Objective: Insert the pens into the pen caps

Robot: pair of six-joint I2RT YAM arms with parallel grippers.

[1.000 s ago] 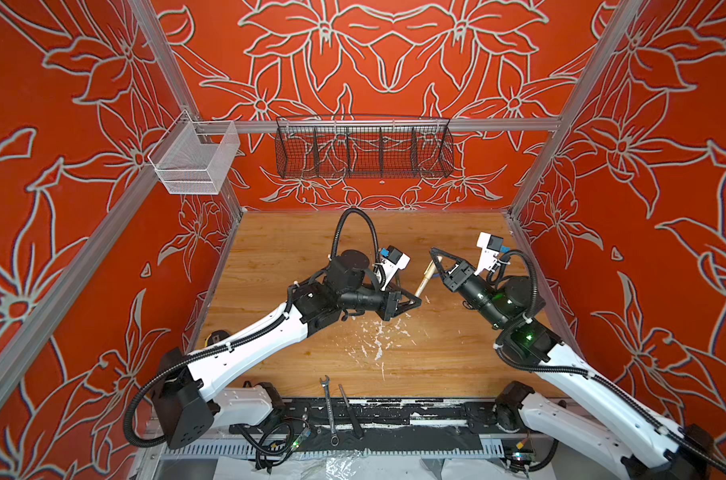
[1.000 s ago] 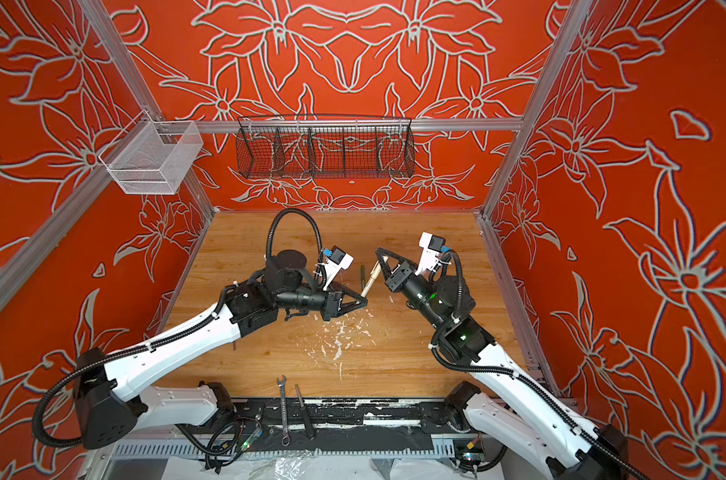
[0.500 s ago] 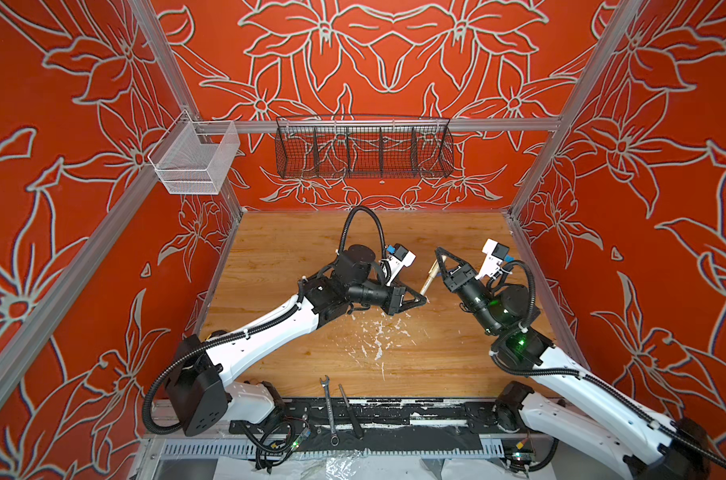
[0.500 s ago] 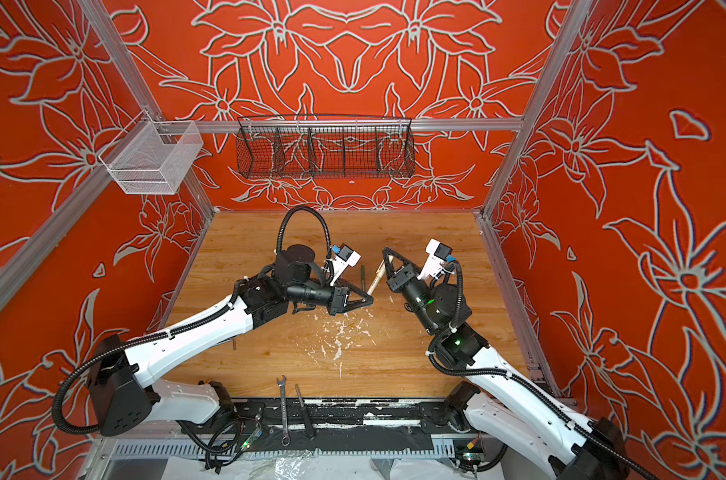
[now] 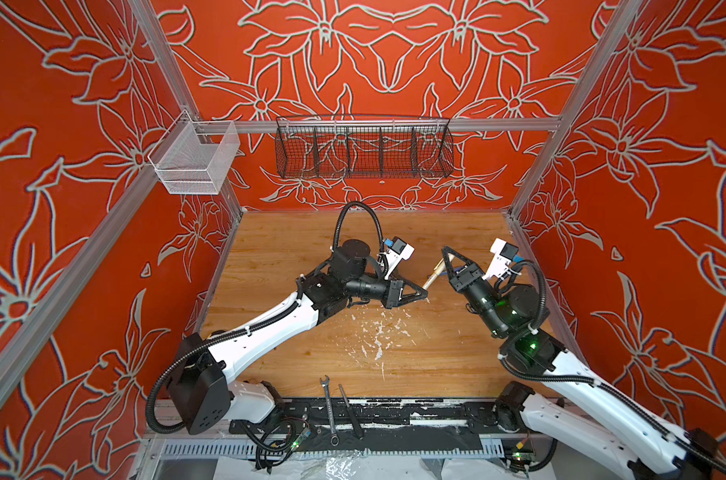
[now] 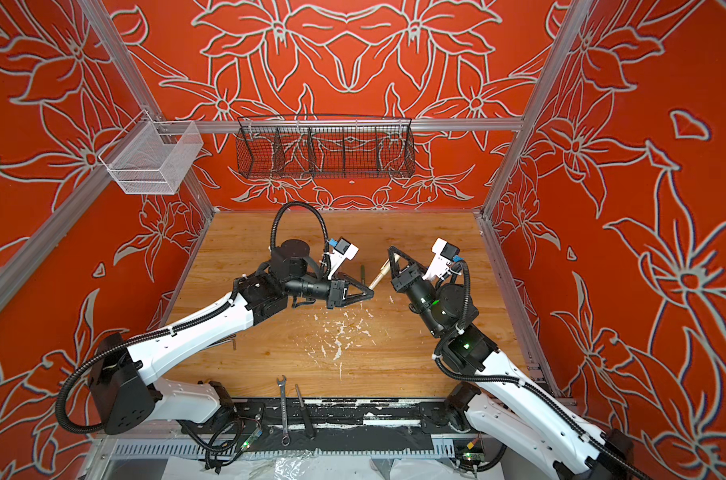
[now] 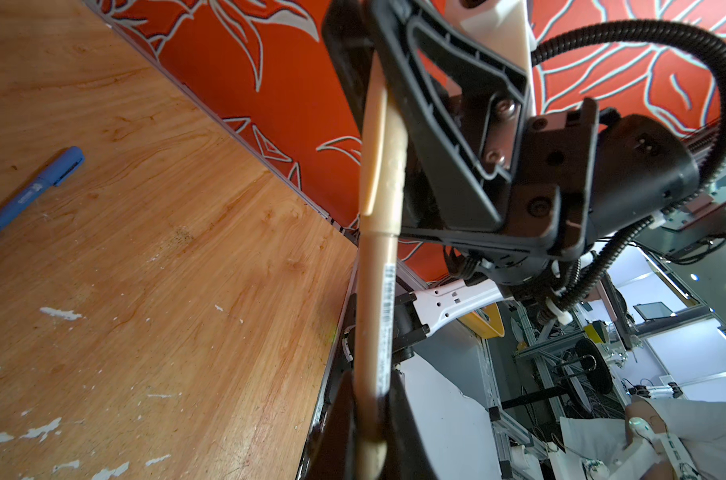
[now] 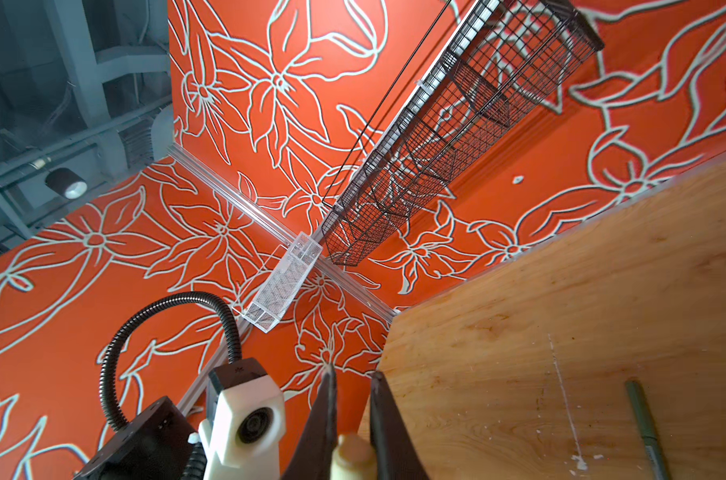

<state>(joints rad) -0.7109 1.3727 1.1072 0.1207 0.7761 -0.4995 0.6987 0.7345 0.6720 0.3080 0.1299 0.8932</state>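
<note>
Above the middle of the table [image 5: 278, 249] the tan pen [image 7: 376, 332] is in the air between my two grippers, and it slants in both top views. Its tan cap [image 7: 384, 166] sits on the far end of the pen, with the clip lying along the side.

My left gripper [image 5: 426, 296] is clenched on the bare end of the tan pen; in the left wrist view its two fingers [image 7: 342, 419] press the barrel from both sides. My right gripper [image 5: 445, 252] is at the cap end. In the right wrist view its fingers [image 8: 326, 411] stand close on each side of the cap. I cannot tell if they squeeze it or are just free of it.

The blue pen [image 7: 33, 193] lies flat on the table, well apart from the grippers. The green pen [image 8: 643, 424] also lies flat on the wood; in a top view it shows near the left gripper [image 6: 363, 272].

White flecks [image 5: 378, 336] mark the table in front of the grippers. A wrench [image 5: 328, 409] and a black tool [image 5: 350, 411] lie side by side at the front edge. On the back wall hang a wire basket [image 5: 363, 151] and, at the left corner, a mesh basket [image 5: 195, 160].
</note>
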